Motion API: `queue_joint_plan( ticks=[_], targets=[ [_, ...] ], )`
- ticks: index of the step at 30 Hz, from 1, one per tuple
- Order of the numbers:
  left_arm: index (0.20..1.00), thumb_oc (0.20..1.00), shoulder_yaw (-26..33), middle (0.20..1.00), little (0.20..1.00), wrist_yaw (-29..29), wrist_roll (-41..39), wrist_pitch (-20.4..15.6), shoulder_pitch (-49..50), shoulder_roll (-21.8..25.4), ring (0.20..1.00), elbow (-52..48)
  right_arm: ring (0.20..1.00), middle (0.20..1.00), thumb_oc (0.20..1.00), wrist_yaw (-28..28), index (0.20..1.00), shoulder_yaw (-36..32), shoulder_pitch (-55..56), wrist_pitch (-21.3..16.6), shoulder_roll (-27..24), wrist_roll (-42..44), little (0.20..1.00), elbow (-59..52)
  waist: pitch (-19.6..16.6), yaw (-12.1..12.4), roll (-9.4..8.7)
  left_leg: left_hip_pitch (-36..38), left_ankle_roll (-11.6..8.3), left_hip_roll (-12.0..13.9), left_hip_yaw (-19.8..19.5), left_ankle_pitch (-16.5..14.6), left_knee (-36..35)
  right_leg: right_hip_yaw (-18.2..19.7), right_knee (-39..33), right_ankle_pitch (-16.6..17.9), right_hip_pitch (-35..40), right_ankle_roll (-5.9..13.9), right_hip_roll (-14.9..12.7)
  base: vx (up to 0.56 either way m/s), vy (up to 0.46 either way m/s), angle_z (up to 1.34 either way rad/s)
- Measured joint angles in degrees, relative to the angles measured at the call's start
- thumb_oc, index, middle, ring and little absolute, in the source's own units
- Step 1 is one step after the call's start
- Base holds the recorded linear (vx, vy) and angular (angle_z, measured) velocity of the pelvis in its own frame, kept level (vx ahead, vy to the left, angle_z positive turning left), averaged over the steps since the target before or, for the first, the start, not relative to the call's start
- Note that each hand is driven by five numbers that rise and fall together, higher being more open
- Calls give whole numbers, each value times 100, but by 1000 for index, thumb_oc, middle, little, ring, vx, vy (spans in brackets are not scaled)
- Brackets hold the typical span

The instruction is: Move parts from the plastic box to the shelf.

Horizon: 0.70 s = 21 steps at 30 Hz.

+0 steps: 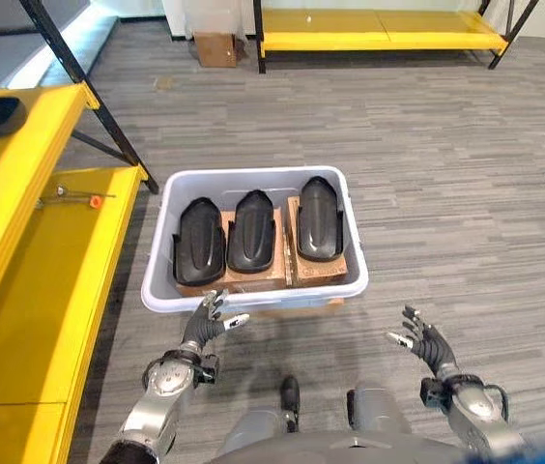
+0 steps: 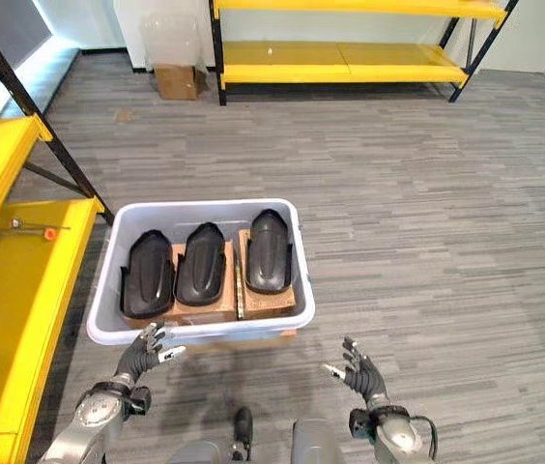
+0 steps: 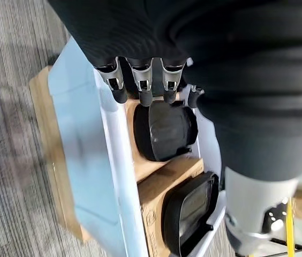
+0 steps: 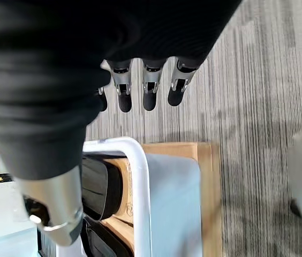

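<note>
On grey floor, plastic box (image 1: 161, 261) holding three black parts (image 1: 251, 232) (side by side), left hand (image 1: 207, 319) and right hand (image 1: 422, 340) open, empty.

Plastic box (image 1: 161, 253): pale grey-white plastic, smooth with a soft sheen on rim and walls. Three parts (image 1: 251, 230) inside: black moulded plastic, semi-gloss, lying on brown cardboard boxes (image 1: 315, 266) with a matt finish; a brown cardboard box (image 3: 54, 160) shows under the box. Shelf (image 1: 31, 280): yellow painted boards, smooth satin finish, black metal struts; floor (image 1: 446, 174): grey striped carpet, matt, finely ribbed.
</note>
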Motion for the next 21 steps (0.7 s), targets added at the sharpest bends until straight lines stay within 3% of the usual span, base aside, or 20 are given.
queue_joint_plan(
  ticks=[2, 3, 4, 5, 8, 13, 18, 19, 20, 21],
  targets=[
    [1000, 1000, -10, 1000, 1000, -2, 0, 7, -19, 13, 1000, 29, 1000, 1000, 1000, -4, 1000, -7, -33, -4, 4, 0, 1000, -4, 69, -10, -97, 130, -24, -43, 10, 56, -58, -55, -614, 235, -4, -102, 189, 192, -81, 18],
    [1000, 1000, -1, 1000, 1000, -3, 0, 8, 106, -49, 1000, 47, 1000, 1000, 1000, -1, 1000, -7, -20, -13, -3, 1, 1000, 4, 23, 14, -199, 547, -227, -89, -86, -194, -266, -416, -2305, 998, 518, -214, 377, 160, -104, 28],
    [1000, 1000, 8, 1000, 1000, 0, 0, 19, 145, -103, 1000, 52, 1000, 1000, 1000, 0, 1000, -26, -7, -16, -4, 1, 1000, 1, 23, 9, -221, 664, -227, -90, -140, -198, -259, -412, -2397, 1257, 756, -287, 353, 148, -143, 18],
    [1000, 1000, -1, 1000, 1000, -6, 1, 31, 199, -225, 1000, 56, 1000, 1000, 1000, 3, 1000, -35, 87, -15, -28, 0, 1000, 14, 9, 110, -233, 916, -471, -98, -77, -360, -169, -391, -2593, 1696, 1104, -683, 381, 69, -98, 0],
    [1000, 1000, -12, 1000, 1000, -28, 2, 18, 231, -329, 1000, 25, 1000, 1000, 1000, 3, 1000, -50, 68, -30, -77, 1, 1000, 6, -46, 157, -82, 946, -651, 16, 14, -483, -30, -374, -2887, 1672, 1393, -737, 484, 43, -86, -1],
    [1000, 1000, -10, 1000, 1000, -41, 5, 24, 28, -326, 1000, 24, 1000, 1000, 1000, 12, 1000, -59, 46, -24, -147, 2, 1000, 5, -67, 88, -38, 992, -678, 91, 15, -520, -76, -392, -2961, 1667, 1468, -845, 556, -9, -96, 3],
    [1000, 1000, -9, 1000, 1000, -35, 2, 45, 5, -323, 1000, 24, 1000, 1000, 1000, 12, 1000, -51, 51, -19, -143, 3, 1000, 6, 3, 142, -181, 981, -697, 104, 7, -534, -65, -432, -2971, 1676, 1495, -740, 554, -98, -101, 13],
    [1000, 1000, -5, 1000, 1000, -33, 1, 45, -16, -309, 1000, 26, 1000, 1000, 1000, 10, 1000, -48, 18, -19, -131, 5, 1000, 9, 82, 154, -246, 776, -817, 84, -45, -608, 283, -449, -2955, 1648, 1487, -763, 535, -234, -97, 61],
    [1000, 1000, -8, 1000, 1000, -32, -1, 45, -101, -294, 1000, 26, 1000, 1000, 1000, 7, 1000, -51, -20, -20, -149, 9, 1000, 8, 252, 161, -383, 159, -984, 17, 8, -710, 1364, -466, -2801, 1599, 1371, -820, 469, -121, -31, 68],
    [1000, 1000, -8, 1000, 1000, -29, -6, 45, -206, -291, 1000, 28, 1000, 1000, 1000, 3, 1000, -48, -41, -21, -196, 11, 1000, 15, 377, 163, -444, -149, -1012, -22, 5, -727, 2003, -466, -2714, 1577, 1340, -870, 423, -38, 24, 37]
  ],
)
